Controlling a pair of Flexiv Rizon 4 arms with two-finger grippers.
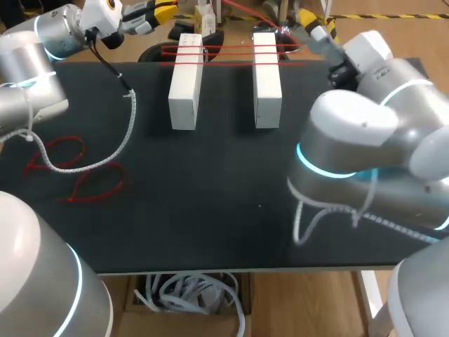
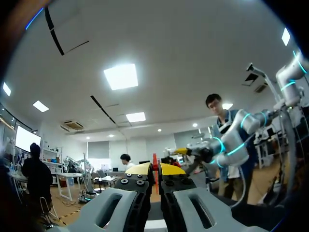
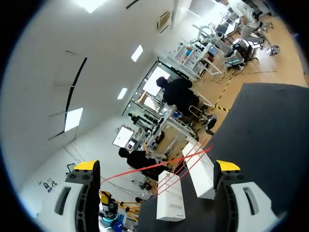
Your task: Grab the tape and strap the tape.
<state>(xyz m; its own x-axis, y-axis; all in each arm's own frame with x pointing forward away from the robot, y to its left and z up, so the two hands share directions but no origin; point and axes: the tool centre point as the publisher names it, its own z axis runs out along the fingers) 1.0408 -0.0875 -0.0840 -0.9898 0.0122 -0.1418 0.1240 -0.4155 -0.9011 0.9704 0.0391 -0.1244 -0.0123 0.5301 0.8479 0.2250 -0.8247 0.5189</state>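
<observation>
Left fingers [image 2: 139, 169] pressed together, right fingers [image 3: 87, 165] spread wide, red tape [image 1: 231, 50] stretched across two white blocks [image 1: 186, 91] on black surface [image 1: 210, 196], loose red strand [image 1: 70, 172] lying apart

right tool [image 1: 313, 24] blurred, tape [image 1: 224, 50] end perhaps hidden

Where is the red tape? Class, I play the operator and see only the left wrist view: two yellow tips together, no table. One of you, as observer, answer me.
Observer: Red tape stretches across the far ends of the left block and the right block.
Operator: Any other tape?
Observer: Yes, loose red tape lies on the black table near the left arm.
Operator: And the right gripper?
Observer: The right gripper is open, both blocks ahead of it.
</observation>
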